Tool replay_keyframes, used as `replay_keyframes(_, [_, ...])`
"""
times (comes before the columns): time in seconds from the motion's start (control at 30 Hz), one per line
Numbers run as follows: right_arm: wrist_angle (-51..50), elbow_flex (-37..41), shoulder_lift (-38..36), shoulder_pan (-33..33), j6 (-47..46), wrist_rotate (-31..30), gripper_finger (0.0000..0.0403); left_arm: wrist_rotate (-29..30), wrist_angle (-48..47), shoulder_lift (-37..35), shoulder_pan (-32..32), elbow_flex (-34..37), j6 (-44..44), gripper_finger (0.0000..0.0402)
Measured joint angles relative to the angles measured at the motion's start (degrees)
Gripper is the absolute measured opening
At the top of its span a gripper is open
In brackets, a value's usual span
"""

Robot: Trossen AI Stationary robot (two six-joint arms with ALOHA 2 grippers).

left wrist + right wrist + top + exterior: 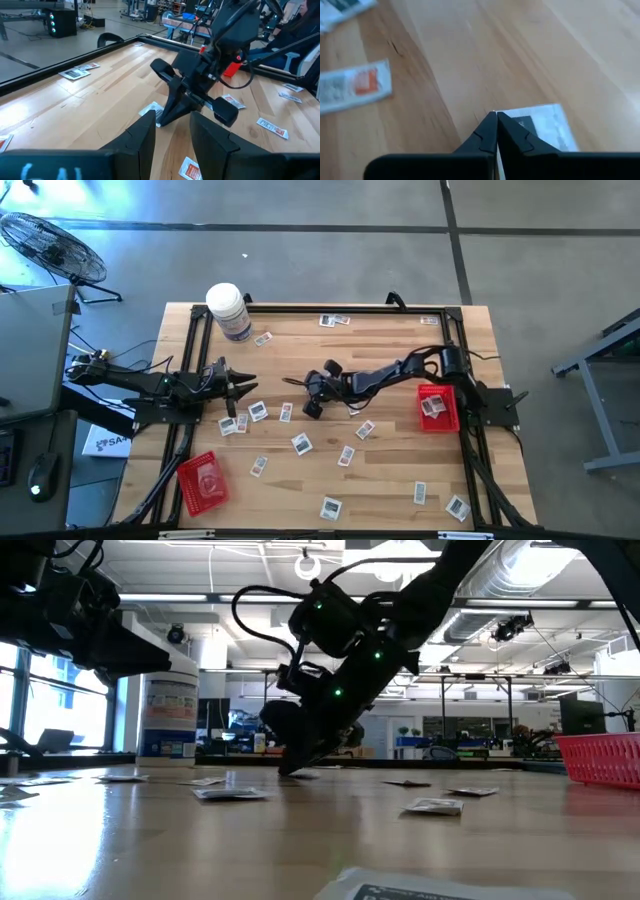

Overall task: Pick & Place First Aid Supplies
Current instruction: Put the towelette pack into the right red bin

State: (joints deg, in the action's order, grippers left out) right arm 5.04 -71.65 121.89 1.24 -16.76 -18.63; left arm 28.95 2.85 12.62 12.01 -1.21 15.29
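Several small white first aid packets [300, 443] lie flat and scattered over the wooden table [400, 480]. My right gripper [291, 384] reaches from the right to the table's middle and slants down to the surface [285, 770]. It is shut at the edge of one white packet with dark print [540, 125]; this packet also shows in the left wrist view [151, 109]. My left gripper [172, 135] waits open above the table's left side [245, 387], with nothing between its fingers. My right gripper has its shut fingertips [490, 125] at the packet's near corner [496, 111], and the packet's edge runs into the slit between the two fingers. The fingers slant down from the table's right side. The packet lies flat on the wood.
A red tray [450, 420] holding packets stands beside the right arm's base, and another red tray [203, 480] sits at the near left. A large white jar [228, 310] stands at the far left corner. A black frame [330, 307] borders the table.
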Motion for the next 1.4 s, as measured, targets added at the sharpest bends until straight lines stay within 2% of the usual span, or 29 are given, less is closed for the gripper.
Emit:
replay_keyframes(0.37, [-2.76, -0.05, -8.08, -1.81, -3.94, -0.17, 0.0001, 0.0, 0.0, 0.0, -0.01, 0.01, 0.01, 0.0119])
replay_keyframes(0.63, [-13.7, -0.08, -13.89, -3.2, -9.06, -0.49, 0.0001, 0.0, 0.0, 0.02, 0.0, 0.02, 0.02, 0.0119])
replay_keyframes(0.93, [-26.24, -0.08, -14.35, -5.32, -13.98, -2.7, 0.0001, 0.0, 0.0, 0.02, 0.0, 0.02, 0.02, 0.0119])
replay_keyframes(1.17, [-26.15, 0.52, -13.7, -6.41, -14.07, -3.16, 0.0001, 0.02, 0.02, 0.0, 0.0, 0.0, 0.02, 0.0119])
replay_keyframes(1.4, [-17.94, 6.43, -13.31, -7.41, -12.96, -5.45, 0.0001, 0.02, 0.0, 0.02, -0.02, 0.01, 0.0, 0.0119])
